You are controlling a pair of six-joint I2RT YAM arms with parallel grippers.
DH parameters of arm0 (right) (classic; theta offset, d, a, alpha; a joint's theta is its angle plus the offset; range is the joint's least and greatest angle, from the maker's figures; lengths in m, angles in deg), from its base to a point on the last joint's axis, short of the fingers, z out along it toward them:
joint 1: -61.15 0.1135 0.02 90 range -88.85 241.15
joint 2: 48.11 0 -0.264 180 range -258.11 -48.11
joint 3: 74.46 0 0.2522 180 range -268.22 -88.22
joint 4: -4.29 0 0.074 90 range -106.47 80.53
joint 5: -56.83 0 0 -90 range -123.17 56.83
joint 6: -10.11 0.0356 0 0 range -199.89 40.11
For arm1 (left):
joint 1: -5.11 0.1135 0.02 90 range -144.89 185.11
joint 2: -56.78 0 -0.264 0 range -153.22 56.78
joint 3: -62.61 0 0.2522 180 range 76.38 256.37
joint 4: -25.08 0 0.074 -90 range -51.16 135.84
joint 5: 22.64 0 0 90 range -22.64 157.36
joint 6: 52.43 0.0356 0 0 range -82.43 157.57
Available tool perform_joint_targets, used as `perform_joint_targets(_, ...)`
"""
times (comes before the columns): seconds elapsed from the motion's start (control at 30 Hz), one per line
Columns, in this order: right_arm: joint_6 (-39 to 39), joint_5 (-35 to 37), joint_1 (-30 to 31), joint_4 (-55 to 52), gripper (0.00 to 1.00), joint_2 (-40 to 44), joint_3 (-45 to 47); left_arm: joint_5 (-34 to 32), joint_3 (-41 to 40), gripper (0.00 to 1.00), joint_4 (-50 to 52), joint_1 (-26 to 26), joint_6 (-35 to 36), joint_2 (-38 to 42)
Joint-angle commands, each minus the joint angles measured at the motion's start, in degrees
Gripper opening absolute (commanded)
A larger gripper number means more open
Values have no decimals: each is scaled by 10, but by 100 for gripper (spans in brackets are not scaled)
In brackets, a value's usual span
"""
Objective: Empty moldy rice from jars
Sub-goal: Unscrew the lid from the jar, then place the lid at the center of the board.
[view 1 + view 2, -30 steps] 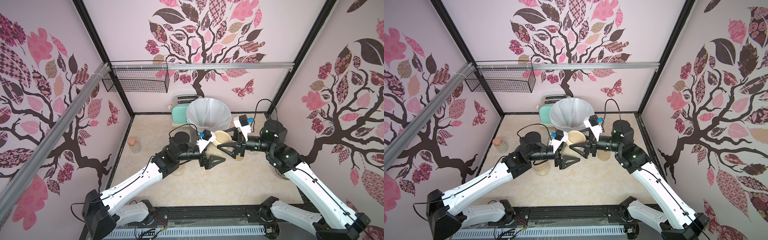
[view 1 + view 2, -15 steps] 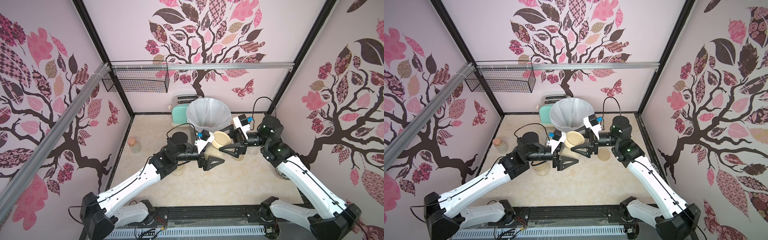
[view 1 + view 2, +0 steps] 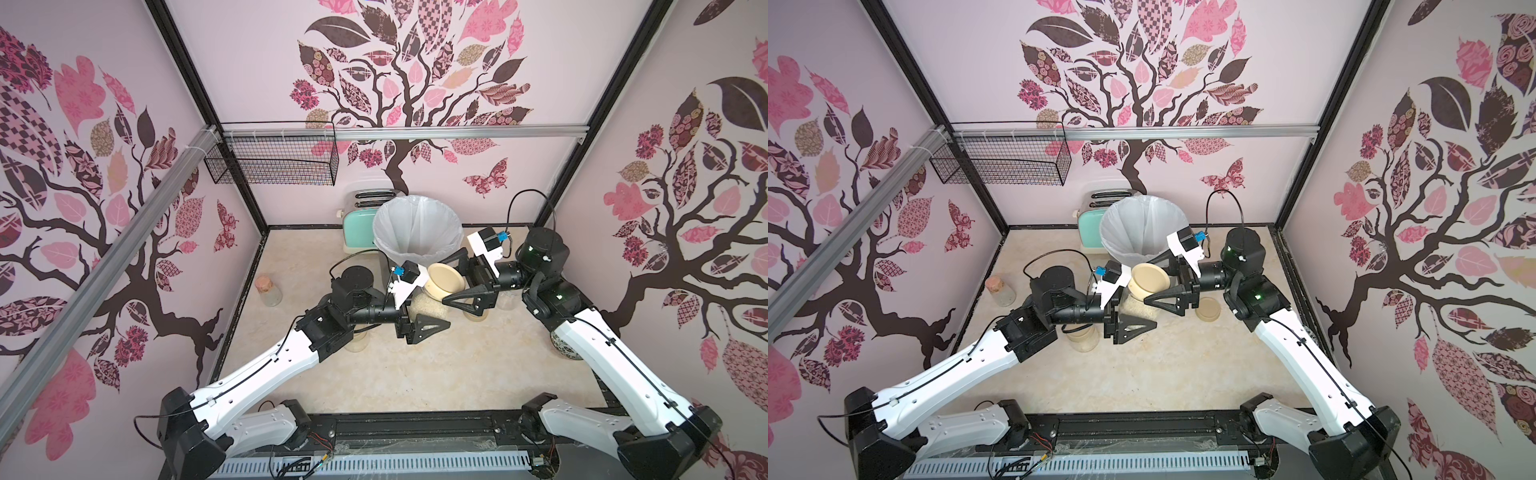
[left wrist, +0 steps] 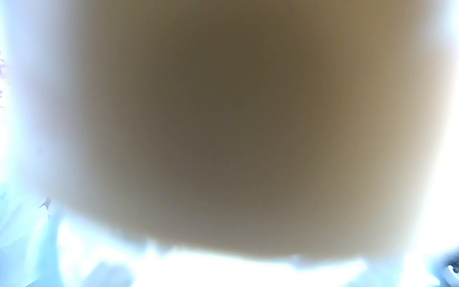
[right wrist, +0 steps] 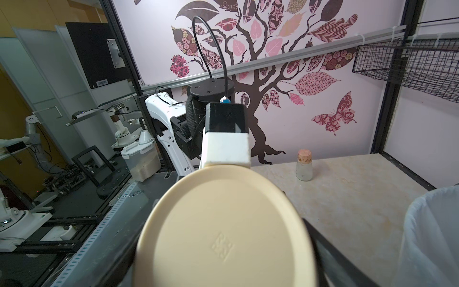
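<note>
**Left.** A small corked bottle (image 3: pixel 268 287) stands alone on the surface (image 3: pixel 415 374) by the left wall and is no part of the job. To its right a clear jar (image 3: pixel 1081 340) sits on the surface, half hidden under the left arm. Whether it holds anything cannot be told.

**Centre.** The left gripper (image 3: pixel 420 319) is clenched on the body of the held jar (image 3: pixel 424 305), which is off the surface and tipped so its top faces right. The moldy rice (image 3: pixel 1136 311) is inside it, a pale mass seen through the glass in both top views. The beige screw lid (image 3: pixel 445 280) is on. The left wrist view gives only a beige blur.

**Far side.** The white-lined bin (image 3: pixel 399 237) stands open-mouthed just beyond the held jar, with a mint toaster (image 3: pixel 356 227) behind it. The bottom of the bin is not visible, so rice already dumped can be neither confirmed nor ruled out.

**Right of centre.** The right gripper (image 3: pixel 1148 282) has its jaws spread wide, one on each side of the screw lid. In the right wrist view the lid face fills the gap. The jaws are gripping it.

Below that gripper lies another beige lid (image 3: pixel 1208 309), on a jar or loose, I cannot tell. A patterned ceramic jar (image 3: pixel 562 351) stands at the far right.

**Assessment.** The held jar is full and capped. Unscrewing, pouring into the bin and the other jars appear outstanding.
</note>
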Motion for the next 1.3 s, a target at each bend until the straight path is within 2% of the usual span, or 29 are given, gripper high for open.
perform_joint_targets(0.0,5,-35,-11,-7,68,19,-19,-21,11,63,-80,10,-18,25)
perform_joint_targets(0.4,50,-8,-20,51,66,19,-22,-20,14,63,-75,11,-15,22)
perform_joint_targets(0.6,48,5,-28,46,66,17,-38,-20,13,62,-77,10,-11,21)
perform_joint_targets(0.77,48,21,-61,23,65,27,-43,-27,8,62,-71,10,-4,28)
perform_joint_targets(0.9,69,34,-100,24,64,51,-7,-36,2,62,-68,11,2,37)
perform_joint_targets(1.03,59,82,-105,-4,65,92,38,-43,-5,63,-64,13,9,45)
perform_joint_targets(1.27,59,231,-105,-56,65,177,145,-48,-12,63,-58,18,17,59)
